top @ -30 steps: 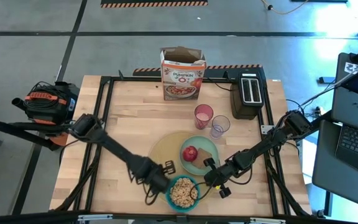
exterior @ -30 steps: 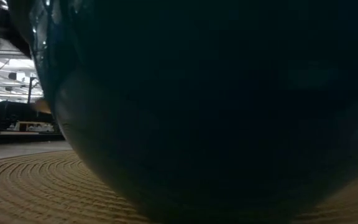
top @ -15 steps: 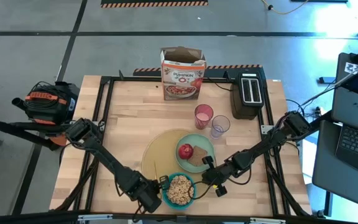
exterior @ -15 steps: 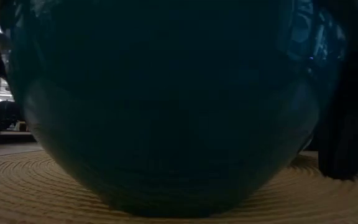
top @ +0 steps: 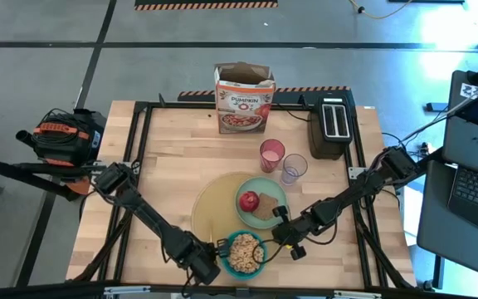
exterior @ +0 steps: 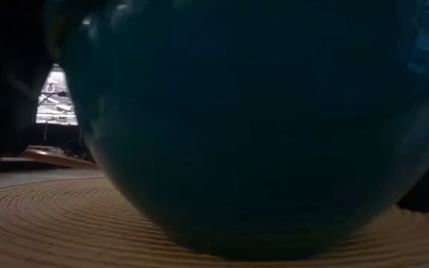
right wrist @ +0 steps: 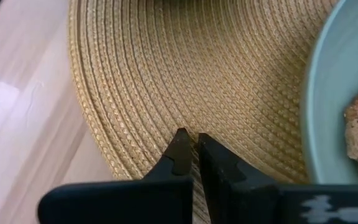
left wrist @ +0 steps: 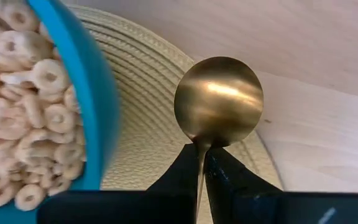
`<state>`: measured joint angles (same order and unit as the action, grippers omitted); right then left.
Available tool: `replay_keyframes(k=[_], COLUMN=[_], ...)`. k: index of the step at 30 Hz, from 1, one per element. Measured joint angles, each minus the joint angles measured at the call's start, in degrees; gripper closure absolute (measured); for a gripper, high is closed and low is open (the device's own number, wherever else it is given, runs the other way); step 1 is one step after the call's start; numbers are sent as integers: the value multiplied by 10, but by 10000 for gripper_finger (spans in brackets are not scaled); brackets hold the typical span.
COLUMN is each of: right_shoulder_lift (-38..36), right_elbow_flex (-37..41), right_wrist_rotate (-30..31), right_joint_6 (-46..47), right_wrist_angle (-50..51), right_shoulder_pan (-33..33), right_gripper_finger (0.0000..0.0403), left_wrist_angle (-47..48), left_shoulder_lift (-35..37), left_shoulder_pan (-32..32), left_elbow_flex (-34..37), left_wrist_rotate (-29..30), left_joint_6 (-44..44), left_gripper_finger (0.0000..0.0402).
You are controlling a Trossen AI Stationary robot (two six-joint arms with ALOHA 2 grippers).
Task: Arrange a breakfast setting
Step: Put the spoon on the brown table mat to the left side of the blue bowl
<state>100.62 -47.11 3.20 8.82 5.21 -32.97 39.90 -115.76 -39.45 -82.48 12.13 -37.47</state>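
The round yellow placemat (top: 218, 208) lies near the table's front. On it rest the pale green plate (top: 274, 193) with the red apple (top: 248, 200) and the brown toast (top: 265, 208), and the blue bowl (top: 243, 253) full of cereal rings at its near edge. The pink cup (top: 271, 154) and the clear mug (top: 294, 169) stand behind the placemat. My left gripper (top: 217, 248) is just left of the bowl, shut on the gold spoon (left wrist: 219, 102). My right gripper (right wrist: 191, 149) is shut, pointing down at the placemat just inside its rim, right of the bowl. My left gripper pinches the spoon's thin neck (left wrist: 202, 152), just behind its round head, between its two fingers. The spoon runs on along the fingers, and its head sticks out past their tips over the placemat's rim (left wrist: 166, 68), beside the bowl (left wrist: 55, 112). My right gripper has its shut fingertips (right wrist: 180, 144) at the placemat's woven surface (right wrist: 166, 106), just inside the rim. I cannot tell whether they pinch the weave or only touch it.
A cereal box (top: 244, 98) and a black toaster (top: 331, 126) stand at the table's far edge. In the low view the bowl (exterior: 259, 126) fills nearly the whole picture. Bare wood lies left of the placemat (top: 156, 166).
My left gripper has gone with the spoon from the bowl's far-left side toward the table's near edge, and now sits level with the bowl. The placemat, with plate, apple and toast, has slid a little toward the table's left.
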Motion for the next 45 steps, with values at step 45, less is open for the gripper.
replay_keyframes(k=[45], right_shoulder_lift=[-129], right_elbow_flex=[0], right_wrist_rotate=[53], right_joint_6=[-43], right_wrist_angle=[19], right_shoulder_pan=[-9], right_gripper_finger=[395], left_wrist_angle=[-75], left_shoulder_lift=[-46], left_shoulder_pan=[26], left_elbow_flex=[-1], left_wrist_rotate=[-24], left_joint_6=[-35], left_gripper_finger=[371])
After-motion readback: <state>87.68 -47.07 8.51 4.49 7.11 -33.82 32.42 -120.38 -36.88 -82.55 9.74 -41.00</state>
